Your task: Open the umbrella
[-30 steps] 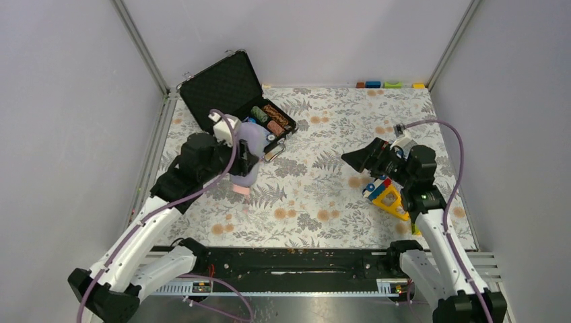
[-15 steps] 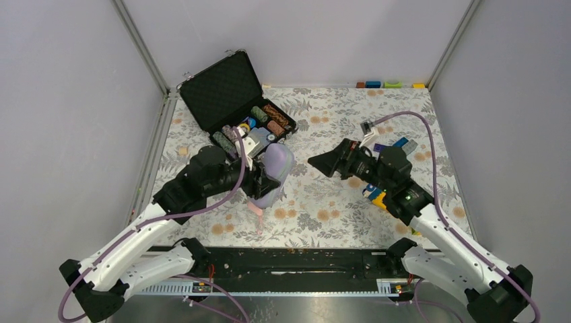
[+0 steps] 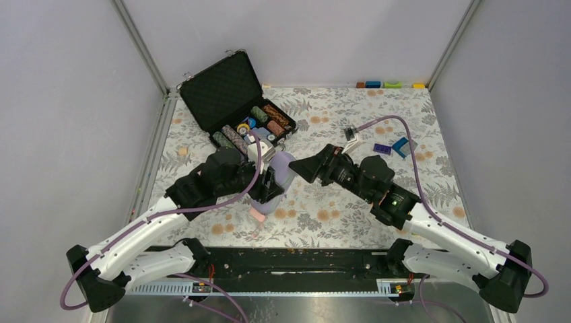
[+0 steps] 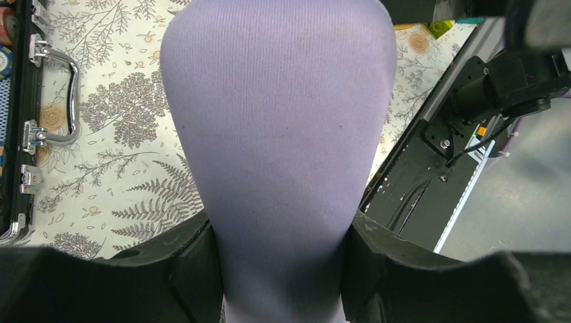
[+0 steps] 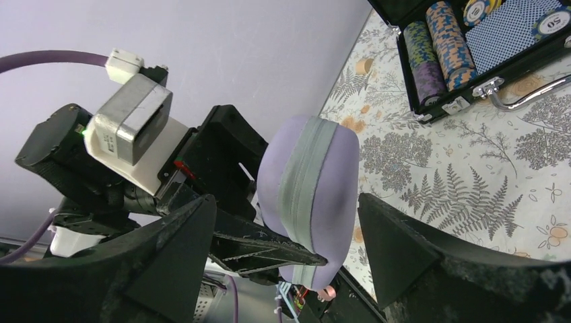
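The lilac-grey sleeve (image 3: 281, 176) hangs tilted above the mat, held in my left gripper (image 3: 268, 187), whose jaws are shut on its lower part (image 4: 279, 269). The umbrella is almost all hidden inside the sleeve; only its small pink handle (image 3: 256, 214) pokes out below, and it also shows in the right wrist view (image 5: 328, 293). My right gripper (image 3: 301, 169) is open, with its jaws on either side of the sleeve's closed upper end (image 5: 310, 188) and not touching it. The sleeve's grey seam (image 5: 306, 168) faces the right wrist camera.
An open black case (image 3: 229, 91) with poker chips (image 3: 262, 121) stands at the back left; its metal handle (image 4: 57, 94) is near the sleeve. Blue and purple bricks (image 3: 394, 145) lie at the right. Small coloured blocks (image 3: 390, 85) line the far edge.
My left arm has carried the sleeve right and nearer, towards the middle. My right arm has swung left, bringing its open jaws up to the sleeve's upper end.
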